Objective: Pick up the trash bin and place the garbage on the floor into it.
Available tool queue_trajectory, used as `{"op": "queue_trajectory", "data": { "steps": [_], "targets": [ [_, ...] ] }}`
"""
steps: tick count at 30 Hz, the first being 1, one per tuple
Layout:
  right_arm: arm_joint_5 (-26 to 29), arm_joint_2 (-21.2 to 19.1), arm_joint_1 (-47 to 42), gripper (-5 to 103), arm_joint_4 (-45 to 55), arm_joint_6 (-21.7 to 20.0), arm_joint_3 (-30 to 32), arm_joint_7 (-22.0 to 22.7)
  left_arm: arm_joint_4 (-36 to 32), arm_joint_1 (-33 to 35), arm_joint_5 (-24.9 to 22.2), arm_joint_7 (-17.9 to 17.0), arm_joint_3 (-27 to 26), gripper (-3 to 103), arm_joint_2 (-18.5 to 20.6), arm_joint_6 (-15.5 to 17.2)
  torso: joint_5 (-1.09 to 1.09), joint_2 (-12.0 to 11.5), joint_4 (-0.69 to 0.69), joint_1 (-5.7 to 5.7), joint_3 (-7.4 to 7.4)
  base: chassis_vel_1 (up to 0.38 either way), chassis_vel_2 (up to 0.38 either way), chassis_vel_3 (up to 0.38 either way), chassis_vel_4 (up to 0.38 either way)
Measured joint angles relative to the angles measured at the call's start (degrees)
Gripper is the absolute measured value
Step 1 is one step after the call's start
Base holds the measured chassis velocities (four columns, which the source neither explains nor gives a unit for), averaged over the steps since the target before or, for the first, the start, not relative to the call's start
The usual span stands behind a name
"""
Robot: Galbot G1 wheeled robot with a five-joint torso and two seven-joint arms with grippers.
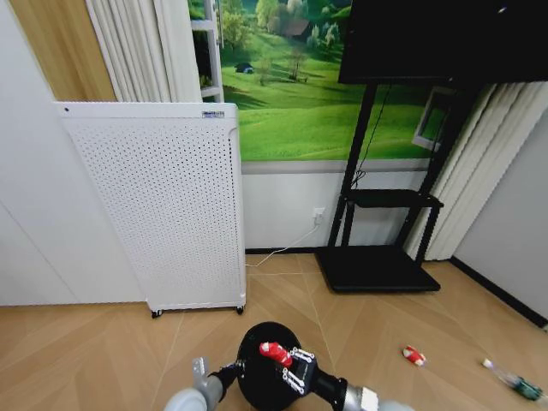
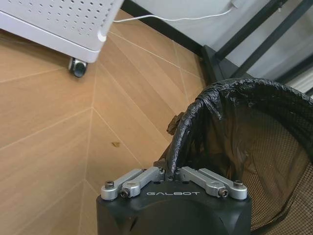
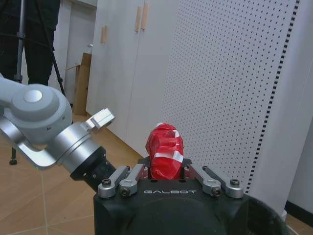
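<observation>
Floor (image 1: 103, 342): tan wood in herringbone, smooth and hard; small litter will likely skid on it rather than catch.

White appliance (image 1: 163, 205): tall perforated metal panel on castors, standing against the wall just beyond the bin.

Trash bin (image 1: 265, 368): small, round, black, slightly tapered mesh wall with a crinkled black liner folded over the rim (image 2: 195, 110). It sits low at centre in the head view, between the two arms. Judged light and fairly stiff in the mesh, but the liner is thin and slippery; the rim is the sensible place to take it, wall and film pinched together. Left pincer (image 2: 170, 172) is there, clamped on the rim edge, one finger either side of the wall. A one-point hold like this could let the bin swing or tilt.

Crushed can (image 3: 165, 152): red with white bands, dented and creased; thin metal, light, springy, sharp folds possible. Right pincer (image 3: 165, 172) is clamped on one end, holding it roughly level above the bin's mouth.

On the floor to the right, well apart from the bin: a crumpled red-and-white wrapper (image 1: 414, 355), soft and near weightless, best pinched across its bulk; farther right, a small clear bottle (image 1: 514, 380) with green label, lying down, smooth, prone to roll.
</observation>
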Motion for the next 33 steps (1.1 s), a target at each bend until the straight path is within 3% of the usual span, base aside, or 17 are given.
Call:
{"op": "queue_trajectory", "data": {
  "steps": [8, 13, 15, 16, 18, 19, 21, 24, 27, 33],
  "targets": [
    [-1.31, 1.68, 0.37, 25, -2.09, 0.58, -1.21, 0.85, -0.69, 1.19, -0.03, 0.00, 0.22, 1, -0.97, 0.04, 0.00, 0.00, 0.00, 0.00, 0.00, 0.000, 0.000, 0.000, 0.000],
    [-1.03, 1.80, 0.23, 41, -1.12, 0.43, -1.48, 1.15, -0.59, 2.19, 0.22, 0.01, -0.37, 1, -2.02, 0.02, -0.01, 0.00, 0.01, 0.00, 0.00, 0.000, 0.000, 0.000, 0.000],
    [-1.09, 1.74, 0.09, 52, -1.03, 0.44, -1.47, 1.15, -0.42, 2.60, 0.52, 0.04, -0.54, 1, -2.42, -0.01, -0.01, 0.00, 0.00, 0.00, 0.00, 0.000, 0.000, 0.000, 0.000],
    [-1.09, 1.74, 0.09, 52, -1.03, 0.44, -1.47, 1.15, -0.42, 2.60, 0.52, 0.04, -0.54, 1, -2.42, -0.01, -0.01, 0.00, 0.00, 0.00, 0.00, 0.000, 0.000, 0.000, 0.000],
    [-1.12, 1.64, -0.10, 63, -0.95, 0.51, -1.40, 1.15, -0.29, 2.98, 0.72, 0.06, -0.76, 1, -2.75, -0.12, -0.01, 0.00, 0.00, 0.00, 0.00, 0.000, 0.000, 0.000, 0.000],
    [-1.12, 1.64, -0.10, 63, -0.95, 0.51, -1.40, 1.15, -0.29, 2.98, 0.72, 0.06, -0.76, 1, -2.75, -0.12, -0.01, 0.00, 0.00, 0.00, 0.00, 0.000, 0.000, 0.000, 0.000],
    [-0.91, 1.54, -0.34, 74, -0.52, 0.60, -1.24, 1.17, -0.12, 3.40, 0.92, 0.08, -1.07, 1, -2.96, -0.16, -0.01, 0.00, 0.00, 0.00, 0.00, 0.000, 0.000, 0.000, 0.000],
    [-0.59, 1.52, -0.45, 79, -0.33, 0.66, -1.04, 1.26, -0.08, 3.55, 0.95, 0.09, -1.39, 1, -3.07, -0.21, -0.01, 0.00, 0.00, 0.00, 0.00, 0.000, 0.000, 0.000, 0.000],
    [1.83, 1.36, -0.46, 95, 0.40, 0.51, 1.43, 2.21, 0.04, 3.83, 0.17, -0.33, -4.10, 1, -3.50, -0.65, -0.01, 0.00, 0.00, 0.00, 0.00, 0.000, 0.000, 0.000, 0.000],
    [4.55, 1.07, 0.72, 100, 0.07, -0.43, 4.46, 3.63, 0.74, 3.56, -1.07, -1.69, -7.82, 1, -3.95, -2.29, -0.01, 0.00, 0.01, 0.00, 0.00, 0.000, 0.000, 0.000, 0.000]
  ]
}}
